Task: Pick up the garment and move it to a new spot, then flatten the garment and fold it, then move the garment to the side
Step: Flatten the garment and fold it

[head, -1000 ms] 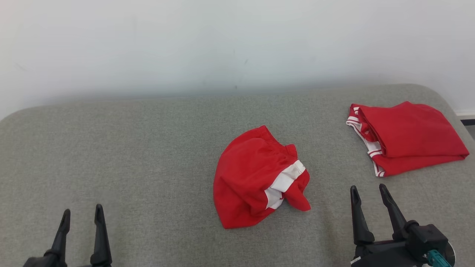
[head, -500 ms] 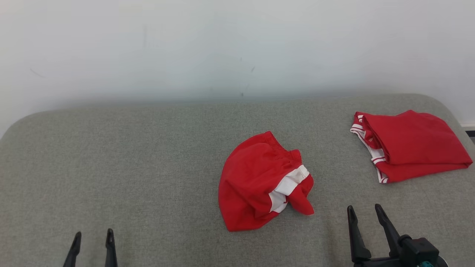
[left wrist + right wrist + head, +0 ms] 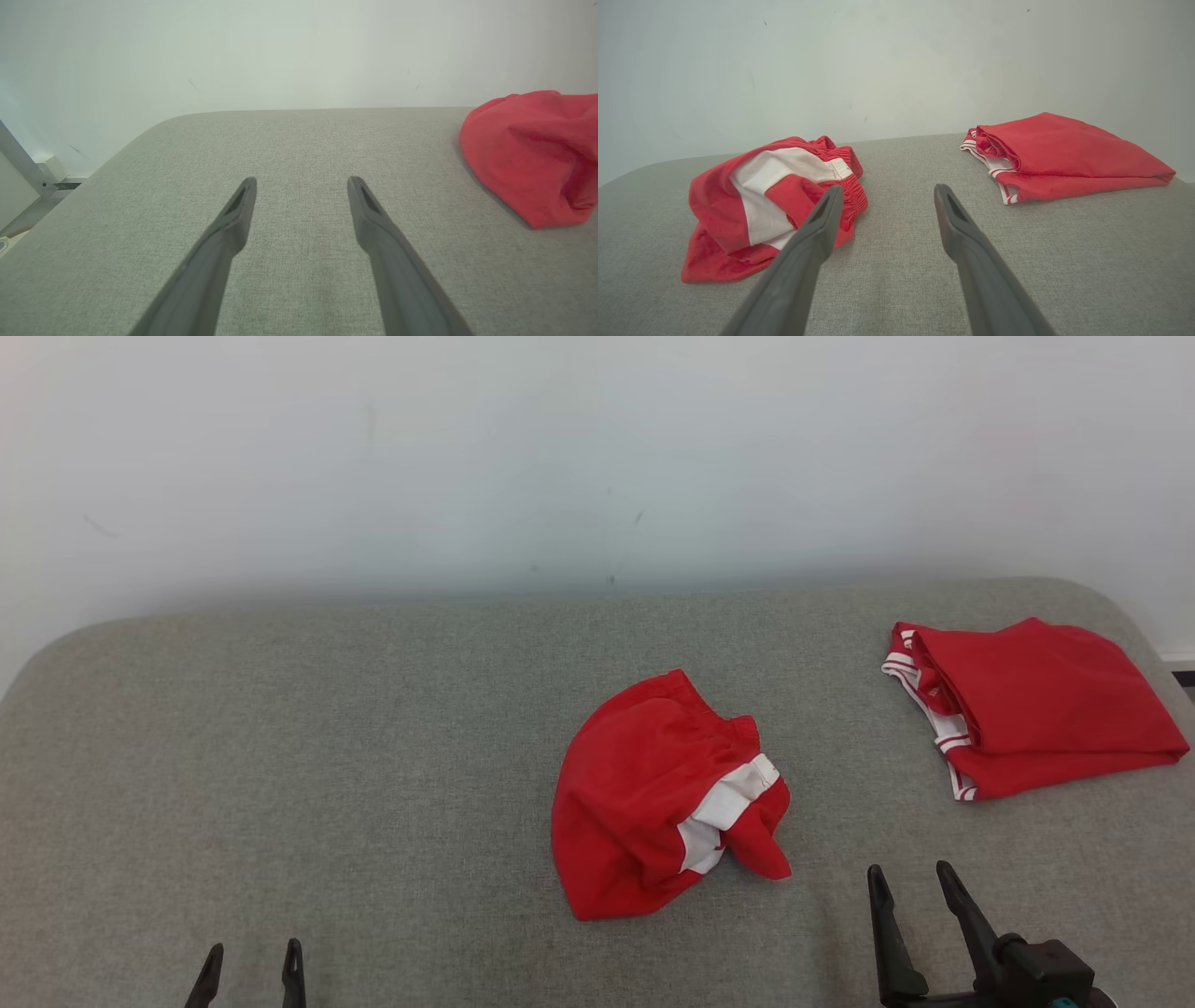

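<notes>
Crumpled red fabric garment with white panel (image 3: 635,803) lying mid grey padded tabletop (image 3: 373,756). Left tool (image 3: 255,947), right tool (image 3: 907,870) standing apart, holding nothing. Garment appearing soft, light, limp; advising grip at gathered waistband (image 3: 714,714)

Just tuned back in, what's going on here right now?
Nothing is held yet. The left end effector and right end effector are both open above the grey padded surface. The crumpled red shorts lie at centre, untouched, nearer the right one. A folded red garment sits at the far right.
</notes>
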Available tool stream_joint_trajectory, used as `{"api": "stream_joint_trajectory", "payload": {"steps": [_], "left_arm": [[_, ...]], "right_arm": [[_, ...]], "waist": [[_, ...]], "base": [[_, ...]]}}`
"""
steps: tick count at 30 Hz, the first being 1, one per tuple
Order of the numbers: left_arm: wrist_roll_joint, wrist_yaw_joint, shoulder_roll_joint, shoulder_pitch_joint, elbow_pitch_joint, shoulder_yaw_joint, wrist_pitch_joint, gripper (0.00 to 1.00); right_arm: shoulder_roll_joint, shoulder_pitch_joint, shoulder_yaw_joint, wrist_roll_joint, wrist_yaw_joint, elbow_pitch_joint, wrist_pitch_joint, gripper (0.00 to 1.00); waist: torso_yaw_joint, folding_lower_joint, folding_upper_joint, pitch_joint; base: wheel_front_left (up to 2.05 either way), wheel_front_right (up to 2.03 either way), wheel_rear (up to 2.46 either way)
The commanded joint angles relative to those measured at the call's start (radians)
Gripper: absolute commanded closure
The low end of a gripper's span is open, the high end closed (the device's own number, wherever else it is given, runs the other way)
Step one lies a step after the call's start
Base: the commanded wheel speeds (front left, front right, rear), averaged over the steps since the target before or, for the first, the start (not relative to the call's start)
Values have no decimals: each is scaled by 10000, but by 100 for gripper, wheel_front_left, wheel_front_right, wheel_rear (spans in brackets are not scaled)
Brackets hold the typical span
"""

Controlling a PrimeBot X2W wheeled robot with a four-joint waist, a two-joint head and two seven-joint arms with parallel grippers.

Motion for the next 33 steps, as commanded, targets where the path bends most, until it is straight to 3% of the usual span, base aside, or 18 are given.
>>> {"api": "stream_joint_trajectory", "payload": {"steps": [1,33], "left_arm": [[102,-28,-66,-74,-1,56,-54,0],[423,-306,-418,-64,6,550,-54,0]], "right_arm": [[-5,42,1,-48,-27,44,-18,0],[-5,53,75,-23,-27,87,-17,0]], "waist": [[21,0,0,-7],[37,0,0,55]], "base": [[0,0,0],[0,0,0]]}}
